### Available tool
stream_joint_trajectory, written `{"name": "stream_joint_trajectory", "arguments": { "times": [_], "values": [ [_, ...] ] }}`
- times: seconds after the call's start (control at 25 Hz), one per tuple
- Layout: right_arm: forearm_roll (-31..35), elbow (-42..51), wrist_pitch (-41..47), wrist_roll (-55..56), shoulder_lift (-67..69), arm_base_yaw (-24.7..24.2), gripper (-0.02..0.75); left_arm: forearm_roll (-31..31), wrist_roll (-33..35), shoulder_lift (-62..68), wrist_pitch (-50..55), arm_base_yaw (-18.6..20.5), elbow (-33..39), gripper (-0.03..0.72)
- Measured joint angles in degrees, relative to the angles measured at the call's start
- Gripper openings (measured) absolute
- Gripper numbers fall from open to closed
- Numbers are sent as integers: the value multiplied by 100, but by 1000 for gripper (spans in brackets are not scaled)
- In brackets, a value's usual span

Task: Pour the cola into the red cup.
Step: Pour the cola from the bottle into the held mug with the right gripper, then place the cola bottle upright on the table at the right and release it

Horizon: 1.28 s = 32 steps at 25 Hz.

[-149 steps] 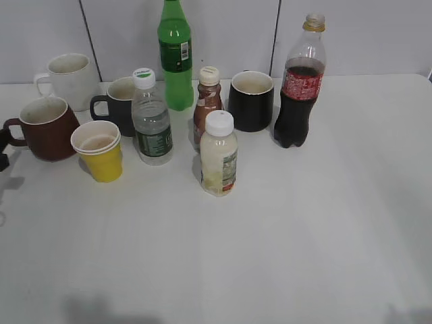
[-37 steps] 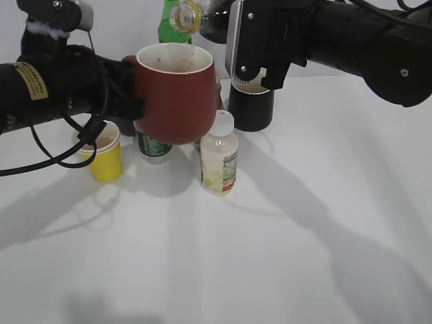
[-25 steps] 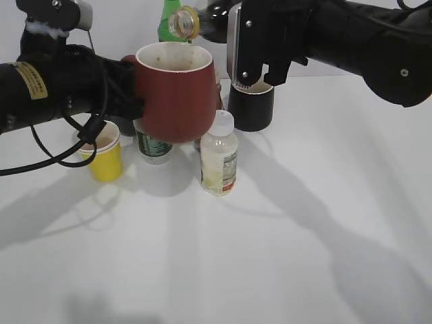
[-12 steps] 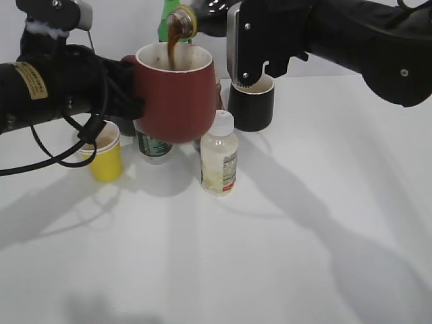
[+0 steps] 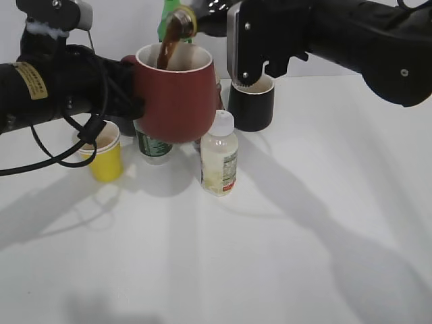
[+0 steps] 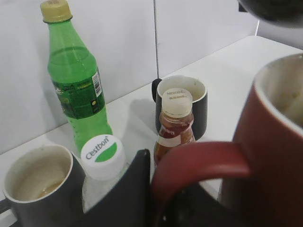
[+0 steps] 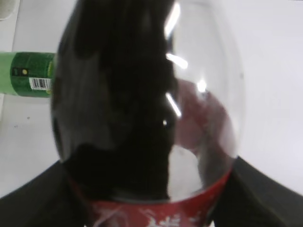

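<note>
I hold the wide dark red ceramic mug point(image 5: 174, 94) off the white worktop point(image 5: 283, 229) in the upper left of the exterior view; my left end effector point(image 6: 156, 198) is clenched on its curved handle, which fills the lower middle of the left wrist view. My right end effector point(image 5: 253, 40) grasps the tall clear plastic cola bottle point(image 7: 142, 109), tipped so its yellow-ringed neck point(image 5: 183, 17) sits just above the mug's rim near the top centre of the exterior view. A dark brown stream of cola point(image 5: 167, 47) runs from the mouth down into the mug's pale inside. In the right wrist view the bottle's body fills the frame, dark liquid on its left side, clear on the right, red label at the bottom edge; my fingers there are only dark shapes at the lower corners, so I believe they are closed on it.

Around and behind the raised mug stand a yellow paper cup point(image 5: 102, 154), a clear water bottle with a white cap point(image 6: 102, 165), a small brown bottle with a cream cap point(image 6: 175, 127), a pale milky bottle with a white cap point(image 5: 219, 156), a black mug point(image 5: 252, 102) and a green plastic bottle point(image 6: 75, 90).
</note>
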Motion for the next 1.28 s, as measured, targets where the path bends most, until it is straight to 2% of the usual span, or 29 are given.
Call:
{"name": "stream_joint_trajectory", "arguments": {
  "times": [0.4,0.56,0.68,0.8,0.92,1.04,1.16,1.28],
  "values": [
    [25,133,560,1807,0,0,480,50,27,-125,-335,18,0,53],
    [143,133,640,3771,-38,-24,480,58,22,-225,-587,310,-20,53],
    [218,133,695,5792,-93,-259,480,62,18,-227,-632,855,-12,53],
    [-107,163,695,7395,-115,-829,480,62,18,-219,-871,1712,157,53],
    [-461,342,695,8327,-115,-1352,480,164,18,-19,-1390,2699,349,53],
    [-679,502,588,8698,-25,-1601,480,266,18,589,-2019,3516,355,53],
    [-744,580,511,8815,64,-1634,480,291,234,1434,-2723,3930,311,53],
    [-780,587,431,8840,82,-1634,480,308,515,2208,-3213,4025,126,53]
  ]
}}
